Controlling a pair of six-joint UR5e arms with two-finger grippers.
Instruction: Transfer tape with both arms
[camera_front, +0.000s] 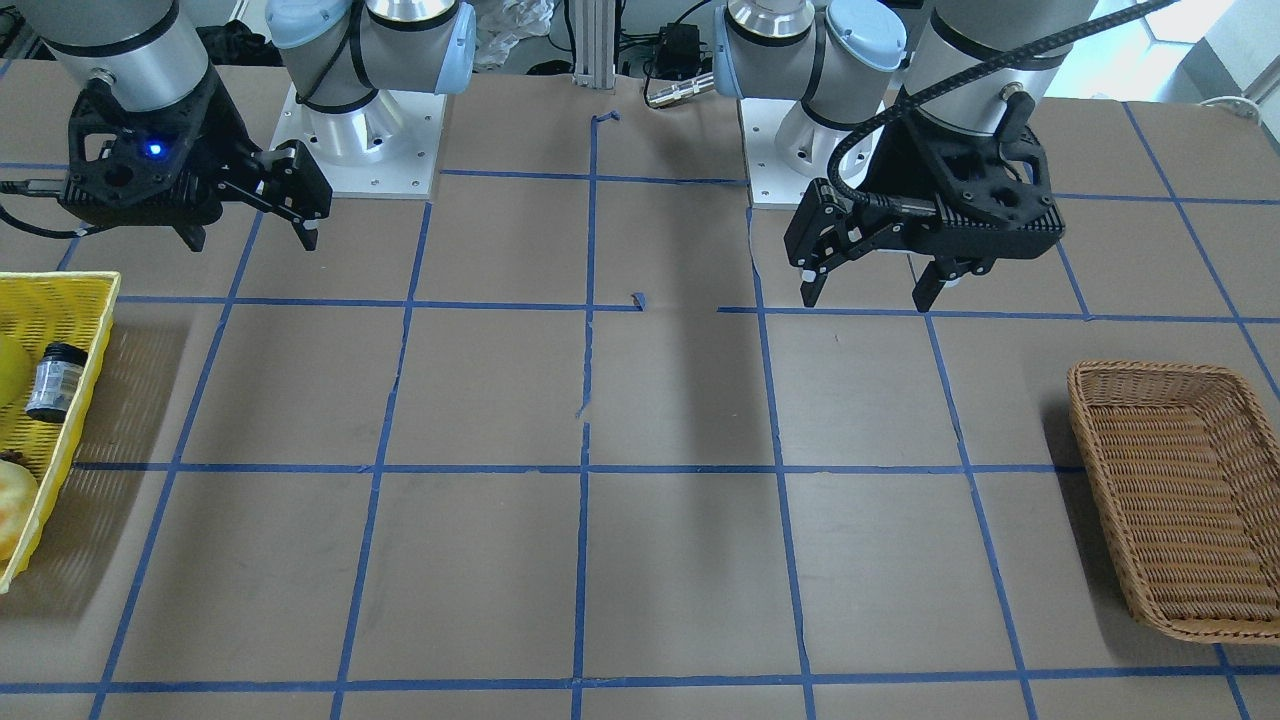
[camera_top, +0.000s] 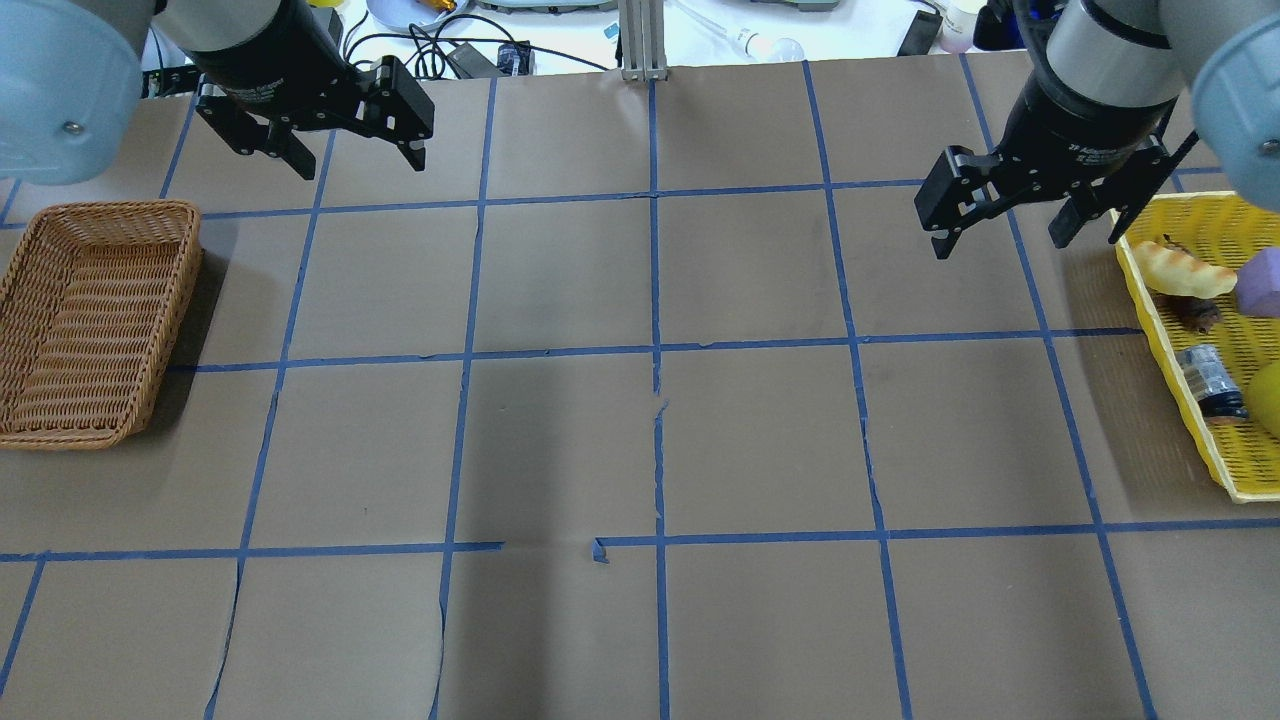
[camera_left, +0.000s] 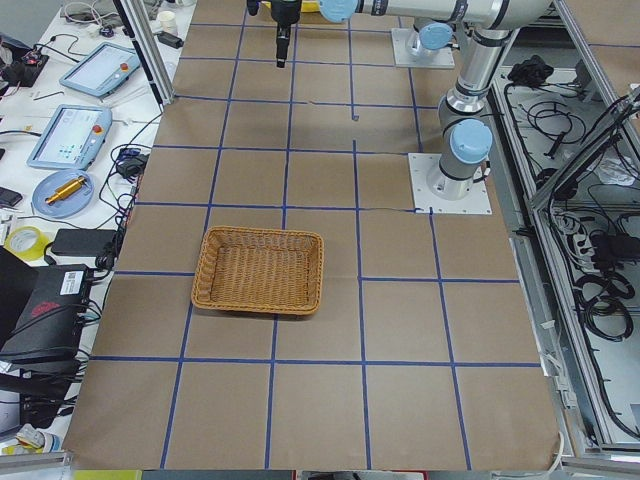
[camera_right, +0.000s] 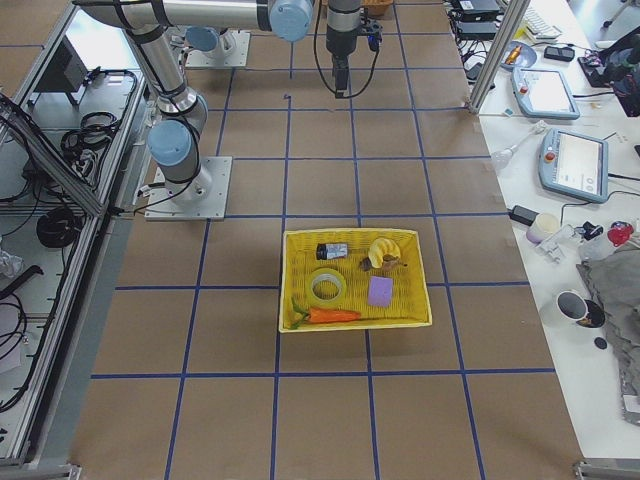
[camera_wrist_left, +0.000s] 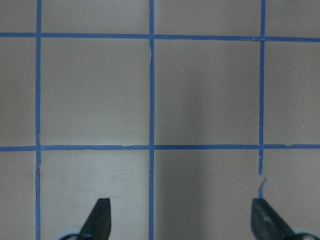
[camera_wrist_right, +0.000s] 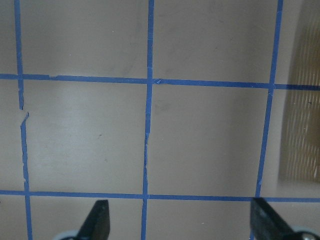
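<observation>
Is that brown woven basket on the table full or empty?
Empty. The brown woven wicker basket shows only bare weave inside, in the overhead, front-facing and left side views alike.

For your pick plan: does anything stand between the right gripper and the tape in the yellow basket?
Nothing visible lies on the tape. Only the wall of the yellow basket and the small dark-capped bottle separate it sideways from the open right gripper; from above it looks reachable.
</observation>
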